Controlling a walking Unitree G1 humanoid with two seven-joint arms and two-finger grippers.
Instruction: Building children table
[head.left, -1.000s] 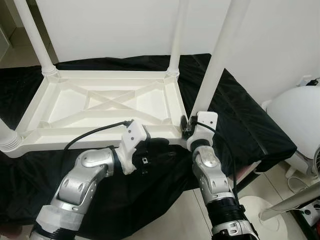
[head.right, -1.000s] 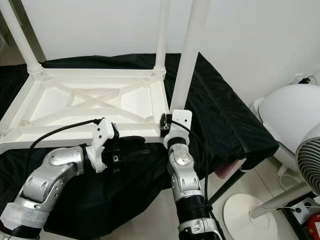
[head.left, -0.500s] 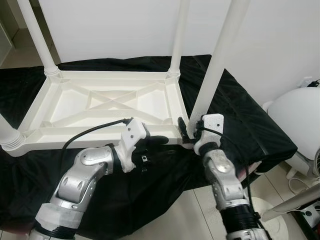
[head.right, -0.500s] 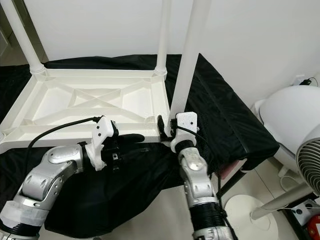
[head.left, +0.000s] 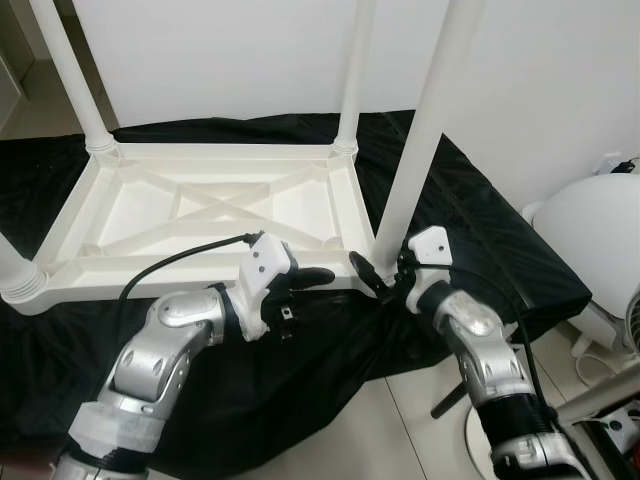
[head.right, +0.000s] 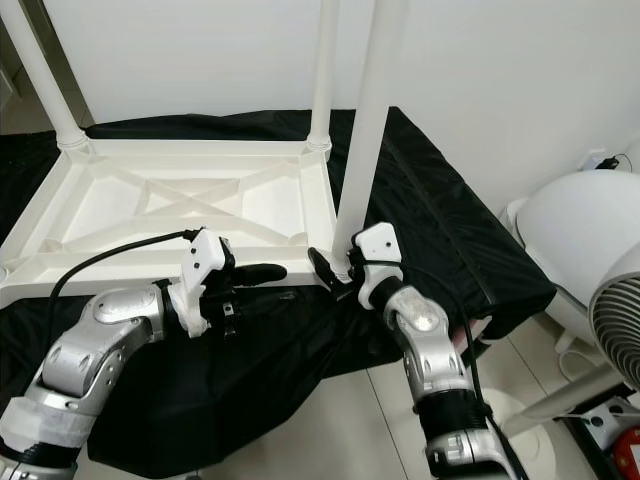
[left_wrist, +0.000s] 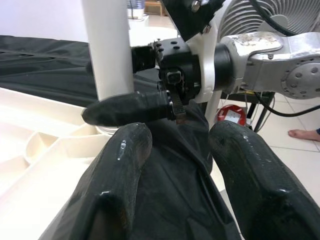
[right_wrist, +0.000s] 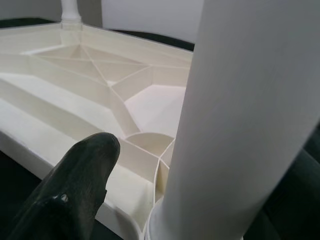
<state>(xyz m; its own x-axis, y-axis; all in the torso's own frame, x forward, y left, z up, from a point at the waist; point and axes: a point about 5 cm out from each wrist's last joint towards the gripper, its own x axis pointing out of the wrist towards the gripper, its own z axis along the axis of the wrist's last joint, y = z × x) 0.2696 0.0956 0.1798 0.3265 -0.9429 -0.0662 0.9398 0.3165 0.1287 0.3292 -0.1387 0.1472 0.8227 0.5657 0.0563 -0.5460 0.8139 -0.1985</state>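
Note:
A white plastic children's table (head.left: 215, 200) lies upside down on a black cloth (head.left: 470, 225), its legs pointing up. My right gripper (head.left: 378, 265) is open around the base of the near-right leg (head.left: 420, 140). One black finger (right_wrist: 80, 185) lies across the leg's front by its socket; the leg hides the other finger. My left gripper (head.left: 310, 290) hovers open just in front of the table's near rim, left of that leg. Its two fingers (left_wrist: 120, 165) have black cloth between them and hold nothing.
Three other legs stand at far left (head.left: 75, 75), far right (head.left: 355, 70) and near left (head.left: 15, 270). A rounded white appliance (head.right: 570, 230), a fan (head.right: 610, 330) and a white pedestal base (head.right: 490, 420) crowd the floor at right. A person's foot (left_wrist: 302, 134) rests there.
My right arm has swung out to the right around the near-right leg, so its finger now points left across the leg's base. My left gripper has barely moved.

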